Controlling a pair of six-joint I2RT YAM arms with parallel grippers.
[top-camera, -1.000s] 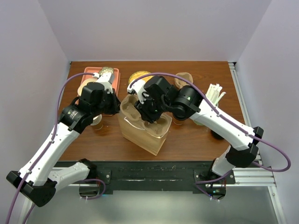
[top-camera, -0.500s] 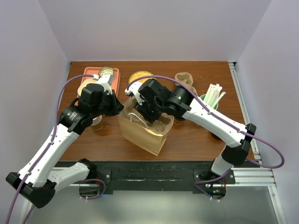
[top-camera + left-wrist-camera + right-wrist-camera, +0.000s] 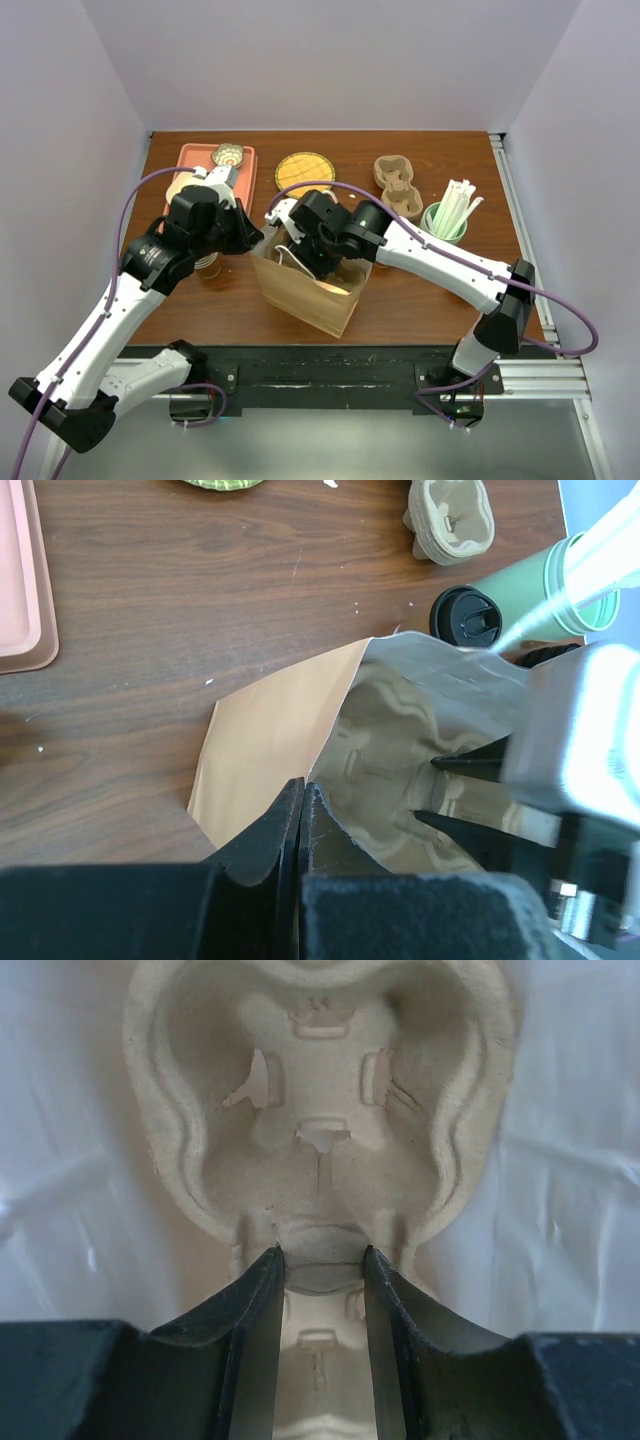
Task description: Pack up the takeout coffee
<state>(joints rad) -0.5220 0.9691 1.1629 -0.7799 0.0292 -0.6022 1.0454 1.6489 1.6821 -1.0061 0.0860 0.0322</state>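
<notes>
- Progress: early stage. The paper bag [image 3: 315, 300] stands open on the bench, near the middle of the near edge. A pulp cup carrier [image 3: 320, 1160] is down inside it, against the white lining. Whether the carrier rests on the bag floor cannot be told.
- The takeout coffee [image 3: 465, 615] is not packed. It stands on the bench outside the bag with its black lid on, just beside the green cup of straws [image 3: 545, 580], toward the right edge. In the overhead view the right arm hides it.
- Remaining work, as a judgement: let go of the carrier, fetch the coffee, and seat it in a carrier well inside the bag.
- The left tool [image 3: 303, 805] is fully closed. It pinches the rim of the bag on its left side and holds the mouth open.
- The right tool [image 3: 322, 1260] reaches into the bag mouth. Its jaws are partly closed, one finger on either side of the carrier's central rib, gripping the carrier.
- The spare carriers [image 3: 398, 185] lie near the far edge, well apart from both tools.
</notes>
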